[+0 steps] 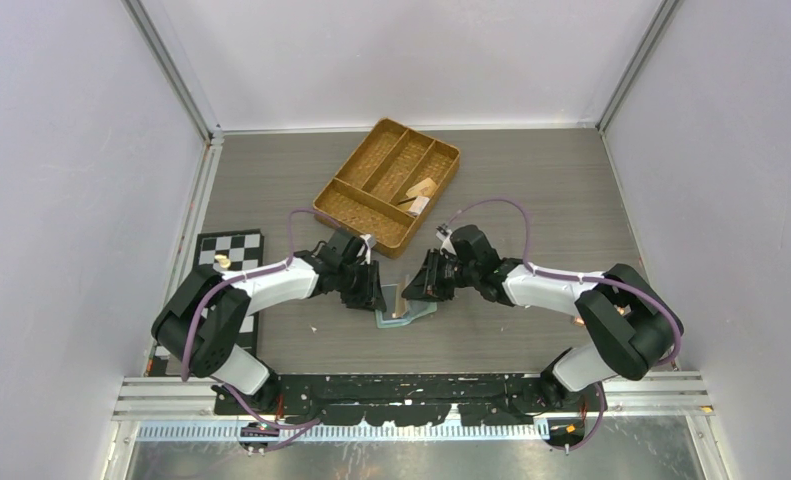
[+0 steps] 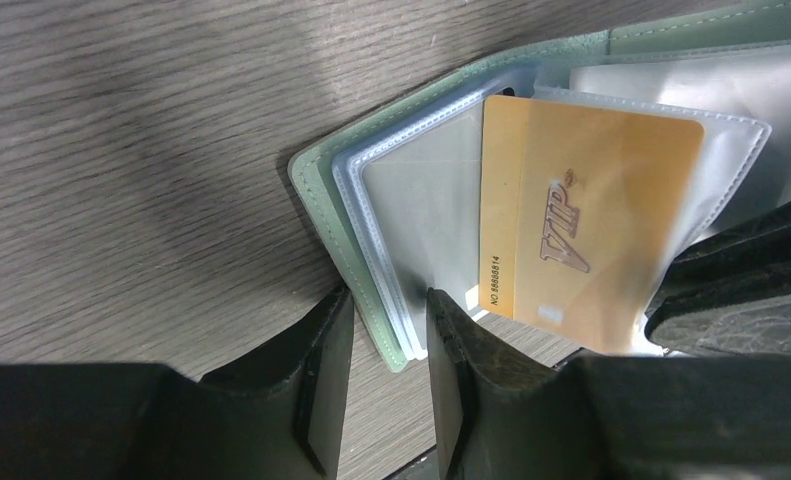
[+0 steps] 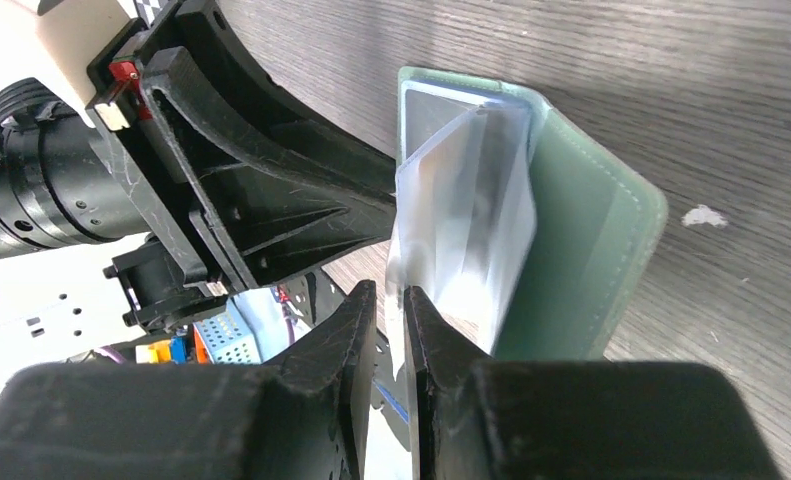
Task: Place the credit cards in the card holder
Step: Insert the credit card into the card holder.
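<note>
The left pincer stood spread, astride a corner of the open holder. A gold card lay against the holder's leaves, just beside that pincer's jaws. The right pincer pinched a clear sleeve, lifted off the cover.

- On the gold card in my left wrist view I read "VIP". The letters are big, raised and slanted, in a metallic gold, set near the card's middle and running along its length.
- Along the same card's long left edge I see one line of small dark print, turned sideways and reading from bottom to top. It says "NO" followed by 88888814, as best I can make the digits out.
- Near that card's lower edge sits a small pale mark, too small for me to read.
</note>
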`<state>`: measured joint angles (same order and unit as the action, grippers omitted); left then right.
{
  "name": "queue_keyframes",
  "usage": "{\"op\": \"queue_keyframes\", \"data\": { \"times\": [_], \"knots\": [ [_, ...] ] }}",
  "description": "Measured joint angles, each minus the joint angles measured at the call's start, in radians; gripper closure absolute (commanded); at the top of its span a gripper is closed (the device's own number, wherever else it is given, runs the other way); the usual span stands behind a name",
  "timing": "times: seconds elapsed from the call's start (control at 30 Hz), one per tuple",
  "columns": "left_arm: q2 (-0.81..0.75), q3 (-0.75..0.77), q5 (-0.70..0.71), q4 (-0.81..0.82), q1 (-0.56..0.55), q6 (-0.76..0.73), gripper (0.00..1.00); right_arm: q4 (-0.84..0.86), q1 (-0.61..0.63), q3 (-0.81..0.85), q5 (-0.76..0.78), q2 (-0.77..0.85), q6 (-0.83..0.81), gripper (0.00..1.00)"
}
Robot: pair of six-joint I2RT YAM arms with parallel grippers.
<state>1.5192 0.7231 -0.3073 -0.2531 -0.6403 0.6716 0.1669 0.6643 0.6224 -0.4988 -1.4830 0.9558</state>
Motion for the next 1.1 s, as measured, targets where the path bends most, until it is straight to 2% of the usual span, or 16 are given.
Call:
{"op": "queue_keyframes", "data": {
  "times": [0.33, 0.63, 0.77, 0.83, 1.1],
  "knots": [
    [0.0, -0.013, -0.018, 0.035, -0.001, 0.003, 0.66, -0.082, 0.04, 0.053, 0.07, 0.013, -0.047, 0.78],
    [0.0, -0.021, -0.031, 0.053, -0.001, 0.006, 0.64, -0.102, 0.05, 0.057, 0.101, 0.013, -0.065, 0.73],
    [-0.011, -0.029, -0.025, 0.057, -0.001, 0.008, 0.58, -0.114, 0.055, 0.061, 0.113, 0.013, -0.068, 0.65],
    [-0.032, -0.039, -0.011, 0.052, -0.001, 0.007, 0.54, -0.142, 0.055, 0.068, 0.13, 0.015, -0.079, 0.57],
    [-0.158, -0.047, 0.051, -0.045, 0.008, -0.007, 0.34, -0.356, 0.022, 0.18, 0.244, 0.089, -0.173, 0.32]
  ]
}}
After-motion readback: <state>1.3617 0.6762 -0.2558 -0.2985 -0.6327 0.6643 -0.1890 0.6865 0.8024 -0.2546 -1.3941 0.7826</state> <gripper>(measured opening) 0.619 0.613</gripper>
